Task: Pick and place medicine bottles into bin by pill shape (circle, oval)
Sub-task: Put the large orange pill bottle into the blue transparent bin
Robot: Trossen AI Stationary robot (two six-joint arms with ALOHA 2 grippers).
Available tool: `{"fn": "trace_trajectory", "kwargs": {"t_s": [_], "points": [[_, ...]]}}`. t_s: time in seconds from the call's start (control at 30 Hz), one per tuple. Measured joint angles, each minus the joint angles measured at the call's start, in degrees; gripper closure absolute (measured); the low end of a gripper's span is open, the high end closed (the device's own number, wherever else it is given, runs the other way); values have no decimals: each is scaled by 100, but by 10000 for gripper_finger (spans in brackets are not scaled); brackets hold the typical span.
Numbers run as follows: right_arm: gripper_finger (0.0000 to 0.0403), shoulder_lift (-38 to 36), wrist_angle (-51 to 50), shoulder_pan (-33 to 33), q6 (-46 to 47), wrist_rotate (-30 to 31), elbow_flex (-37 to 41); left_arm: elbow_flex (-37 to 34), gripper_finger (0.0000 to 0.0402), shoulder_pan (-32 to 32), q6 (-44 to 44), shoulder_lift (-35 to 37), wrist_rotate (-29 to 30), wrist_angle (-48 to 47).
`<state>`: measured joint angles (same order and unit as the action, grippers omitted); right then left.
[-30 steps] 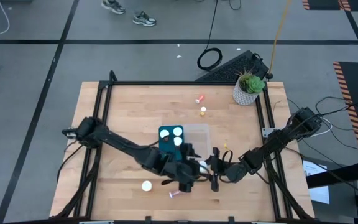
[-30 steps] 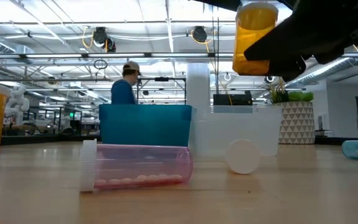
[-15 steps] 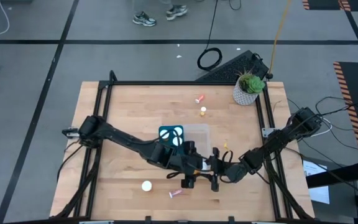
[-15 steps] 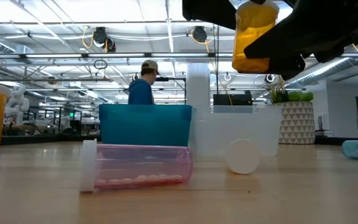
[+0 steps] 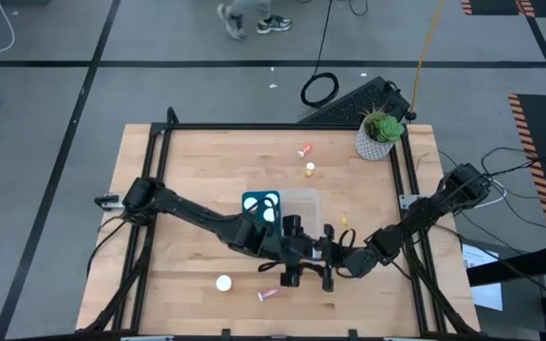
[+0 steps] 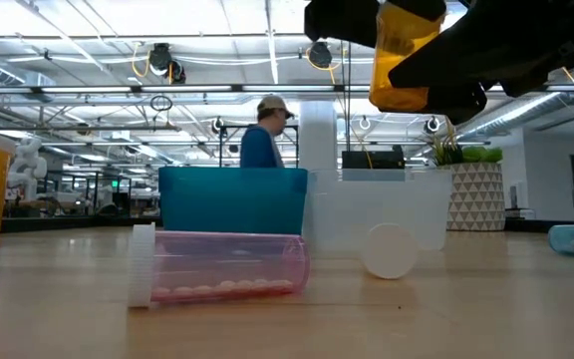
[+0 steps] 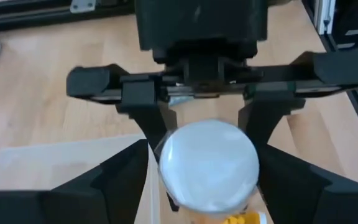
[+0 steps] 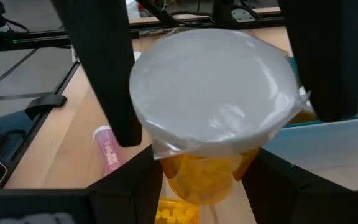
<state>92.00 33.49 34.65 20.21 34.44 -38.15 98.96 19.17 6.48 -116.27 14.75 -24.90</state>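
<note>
Two grippers, left [image 5: 303, 261] fingers spread, right [image 5: 327, 258] fingers clamping one amber bottle [image 6: 404, 55].

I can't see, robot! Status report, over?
Right tool shut on amber plastic pill bottle with white cap, aloft. Left tool open around its cap. Pink plastic bottle lies on table, apart.

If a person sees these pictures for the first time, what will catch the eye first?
Probably the amber bottle held high above the table, gripped by the right tool, with the left tool closing in on its white cap. Next, the pink bottle lying on its side before the teal bin.
</note>
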Motion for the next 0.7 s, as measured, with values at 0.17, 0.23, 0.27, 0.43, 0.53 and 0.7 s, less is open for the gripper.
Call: {"fn": "trace_trajectory", "kwargs": {"t_s": [0.17, 0.23, 0.27, 0.43, 0.53, 0.7], "points": [[218, 1, 7, 0, -14, -2, 0, 0, 139, 44, -72, 0, 47, 44], [218, 1, 7, 0, -14, -4, 0, 0, 155, 45, -69, 0, 44, -10], [218, 1, 9, 0, -13, -4, 0, 0, 165, 43, -73, 0, 39, -21], [218, 1, 12, 0, 1, -16, 0, 0, 193, 40, -83, 0, 31, -33], [218, 1, 11, 0, -5, -17, 0, 0, 182, 40, -79, 2, 30, -35], [218, 1, 9, 0, -16, -17, 0, 0, 164, 51, -75, 7, 28, -50]]}}
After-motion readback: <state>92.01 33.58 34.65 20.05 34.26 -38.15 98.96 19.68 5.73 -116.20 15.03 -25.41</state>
